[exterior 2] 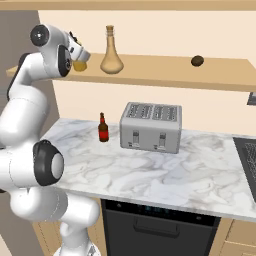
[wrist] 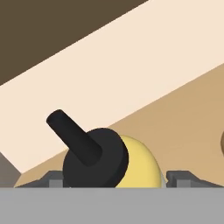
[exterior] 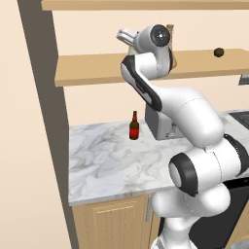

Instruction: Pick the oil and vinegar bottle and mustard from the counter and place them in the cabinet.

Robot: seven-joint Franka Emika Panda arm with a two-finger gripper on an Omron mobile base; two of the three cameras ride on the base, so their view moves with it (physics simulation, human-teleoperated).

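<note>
We see the marble counter (exterior 2: 150,175) carrying a toaster (exterior 2: 151,127) with a dark red bottle (exterior 2: 103,129) at its nine o'clock; the cabinet (exterior 2: 165,72) shelf bears the flask (exterior 2: 111,52), perhaps the mustard (exterior 2: 80,65), and a dark lump (exterior 2: 197,61) at three o'clock.

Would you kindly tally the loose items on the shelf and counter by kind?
Bottles: 3 (tan cork-stoppered glass flask, yellow squeeze bottle with black nozzle, small dark red bottle)
Toasters: 1 (silver four-slot toaster)
Small dark round objects: 1
Total: 5

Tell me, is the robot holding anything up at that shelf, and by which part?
The mustard sits between the fingers at its yellow body, below the black cap. Whether they press on it or stand just clear cannot be told.
</note>
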